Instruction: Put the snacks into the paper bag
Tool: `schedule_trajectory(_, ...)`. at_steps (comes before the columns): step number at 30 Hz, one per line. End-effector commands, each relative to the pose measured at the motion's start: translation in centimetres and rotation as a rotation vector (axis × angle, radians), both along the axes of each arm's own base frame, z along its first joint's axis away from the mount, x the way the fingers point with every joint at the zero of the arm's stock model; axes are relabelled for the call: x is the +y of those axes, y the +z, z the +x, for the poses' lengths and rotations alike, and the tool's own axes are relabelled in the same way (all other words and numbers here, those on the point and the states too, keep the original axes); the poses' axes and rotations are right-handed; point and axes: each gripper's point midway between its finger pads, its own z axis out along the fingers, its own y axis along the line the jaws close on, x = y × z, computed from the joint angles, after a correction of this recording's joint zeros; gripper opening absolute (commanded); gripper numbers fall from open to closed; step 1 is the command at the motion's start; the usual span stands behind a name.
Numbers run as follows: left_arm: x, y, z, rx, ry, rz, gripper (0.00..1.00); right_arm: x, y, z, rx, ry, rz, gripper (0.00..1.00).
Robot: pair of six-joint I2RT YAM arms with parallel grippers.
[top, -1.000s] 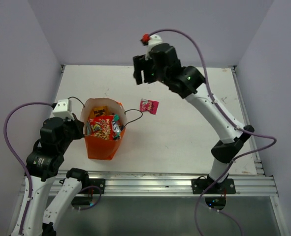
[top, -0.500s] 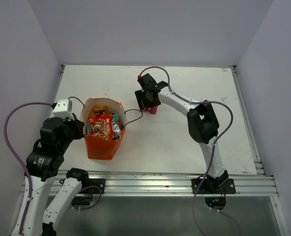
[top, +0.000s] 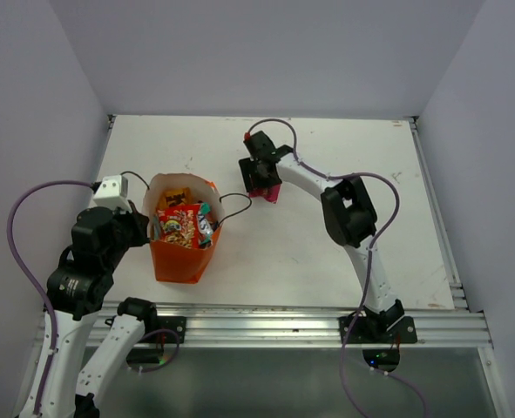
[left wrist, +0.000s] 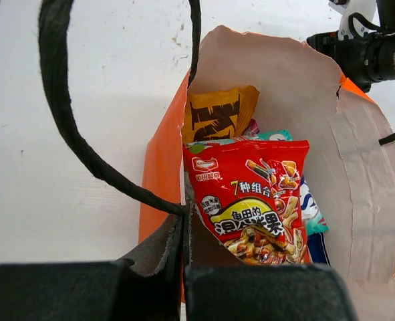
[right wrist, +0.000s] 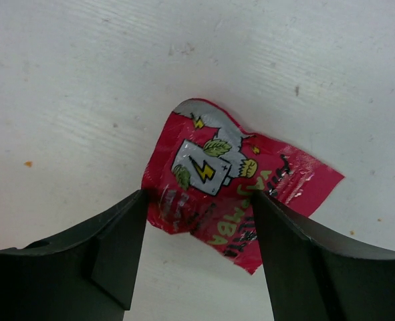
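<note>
Packet outside: one small pink packet (right wrist: 230, 194) lies flat and slightly crumpled on the white table (top: 327, 235), just beside the right-hand cord of the paper bag (top: 180, 257), the only snack visible outside it.
Right end effector: the right end effector (right wrist: 198, 200) is low over the pink packet with its jaws wide, one finger at the wrapper's left edge and the other over the wrapper itself. Nothing is held yet. The placement looks meant to let the fingers close on part of the packet.
Contact: from the wrist view I cannot tell whether the fingertips touch the table.
Bag contents: a red packet (left wrist: 250, 200) stands foremost, an orange-yellow packet (left wrist: 217, 114) is behind it, and teal and blue edges show alongside. The snacks stand on end, so the mouth keeps some room.
Bag stance: upright with its mouth open to the top.
Left end effector: the left end effector (left wrist: 186, 231) is closed tight, pinching the bag's near wall at the rim beside the cord handle (left wrist: 63, 120). This probably keeps the bag from tipping and holds the mouth spread.
Stage: likely the last pick, with the grasp not yet made.
Risk: a thin, glossy wrapper may slide out as the fingers close.
</note>
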Motion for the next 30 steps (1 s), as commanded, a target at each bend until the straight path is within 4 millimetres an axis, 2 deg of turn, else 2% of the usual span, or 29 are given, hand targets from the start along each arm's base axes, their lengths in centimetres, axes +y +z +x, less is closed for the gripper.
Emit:
schedule_trajectory(1,0.0,1.2,0.4,-0.042,-0.005,0.011,0.0,-0.3,-1.3,0.6,0.007,-0.015,-0.022,0.67)
schedule_trajectory(3,0.0,1.2,0.4,-0.042,-0.004,0.011,0.0,-0.8,-2.7,0.2,0.032,-0.017,-0.048,0.65)
schedule_trajectory(4,0.0,1.2,0.5,-0.042,-0.004,0.011,0.0,-1.0,-3.1,0.0,0.04,-0.023,-0.058,0.58)
schedule_trajectory(5,0.0,1.3,0.5,-0.043,-0.004,0.011,0.0,-1.4,-3.6,-0.3,0.05,-0.024,-0.073,0.27)
schedule_trajectory(6,0.1,1.3,0.5,-0.042,-0.002,0.012,0.0,-1.6,-3.7,-0.5,0.057,-0.026,-0.079,0.09)
schedule_trajectory(7,0.1,1.4,0.5,-0.045,-0.001,0.012,0.0,-1.7,-3.5,-0.7,0.058,-0.025,-0.078,0.0)
schedule_trajectory(8,0.1,1.3,0.5,-0.044,-0.001,0.012,0.0,-2.0,-3.7,-1.2,0.068,-0.025,-0.085,0.0)
schedule_trajectory(9,0.1,1.3,0.5,-0.045,0.0,0.011,0.0,-1.9,-1.6,-1.0,0.036,-0.026,-0.062,0.0)
schedule_trajectory(12,0.0,1.3,0.6,-0.046,0.002,0.006,0.0,-1.6,2.4,-1.5,-0.027,-0.012,-0.025,0.0)
schedule_trajectory(13,0.0,1.2,0.6,-0.045,-0.001,0.005,0.0,-1.1,7.1,-1.3,-0.109,-0.003,0.032,0.0)
schedule_trajectory(14,-0.1,1.0,0.7,-0.043,-0.003,0.003,0.0,-0.5,9.5,-1.5,-0.149,0.007,0.066,0.0)
schedule_trajectory(15,-0.2,1.1,0.7,-0.044,-0.003,-0.002,0.0,0.9,12.0,-2.4,-0.176,0.046,0.114,0.0)
schedule_trajectory(16,-0.2,1.0,0.7,-0.043,-0.004,-0.004,0.0,1.5,15.8,-3.4,-0.219,0.076,0.158,0.0)
schedule_trajectory(17,-0.2,1.1,0.8,-0.045,-0.004,-0.007,0.0,3.5,19.8,-4.4,-0.276,0.125,0.214,0.0)
schedule_trajectory(19,-0.2,1.1,0.9,-0.045,-0.002,-0.009,0.0,5.1,24.2,-6.8,-0.335,0.206,0.232,0.0)
schedule_trajectory(20,-0.2,1.1,0.9,-0.043,0.0,-0.008,0.0,6.1,27.9,-7.5,-0.399,0.234,0.271,0.0)
schedule_trajectory(21,-0.2,1.1,0.9,-0.045,0.0,-0.008,0.0,7.7,29.3,-9.3,-0.414,0.284,0.292,0.0)
schedule_trajectory(23,-0.3,1.2,0.9,-0.046,-0.001,-0.01,0.0,9.5,31.8,-11.7,-0.426,0.349,0.34,0.0)
schedule_trajectory(25,-0.3,1.2,0.8,-0.046,-0.004,-0.01,0.0,11.1,32.6,-13.8,-0.42,0.403,0.374,0.0)
schedule_trajectory(28,-0.2,1.2,0.7,-0.046,-0.002,-0.011,0.0,12.7,32.0,-15.9,-0.384,0.46,0.39,0.0)
schedule_trajectory(30,-0.3,1.2,0.7,-0.045,-0.003,-0.014,0.0,14.0,30.2,-17.6,-0.332,0.498,0.38,0.0)
